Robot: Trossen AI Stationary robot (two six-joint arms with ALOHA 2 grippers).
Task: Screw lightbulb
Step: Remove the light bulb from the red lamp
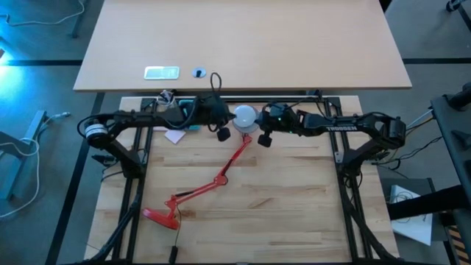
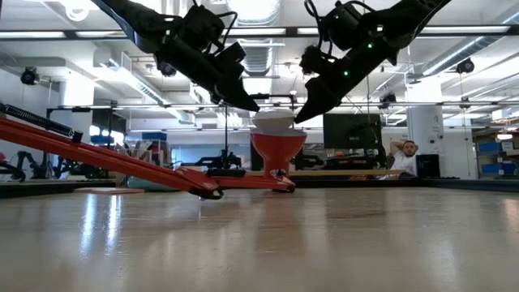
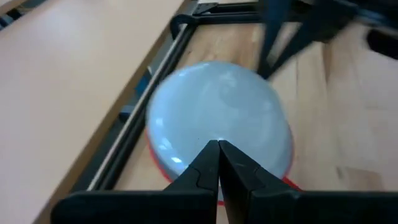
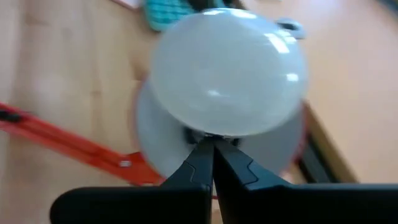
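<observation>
The white lightbulb (image 1: 244, 115) sits dome-up in the red lamp's cone shade (image 2: 278, 152), which opens upward near the table's far edge. The lamp's red arm (image 1: 221, 177) runs from the shade to its base (image 1: 157, 216) at the near left. My left gripper (image 2: 255, 107) slants down from the left onto the dome, fingers shut. My right gripper (image 2: 298, 118) slants down from the right against the bulb's side, fingers also shut. The bulb's screw neck is hidden inside the shade. My left gripper touches the bulb's dome (image 3: 217, 134) with the tips of its shut fingers, slanting down from the table's left. The bulb stands upright in the shade. My right gripper touches the bulb's lower side (image 4: 213, 132), just above the shade's inner wall, with its shut fingertips, slanting down from the right.
A pink paper (image 1: 175, 135) and a teal thing (image 1: 193, 126) lie under the left arm. Beyond the work table, a tan table holds a flat white device (image 1: 161, 72). A person (image 2: 405, 154) sits far back in the room. Bare wood lies at the near right.
</observation>
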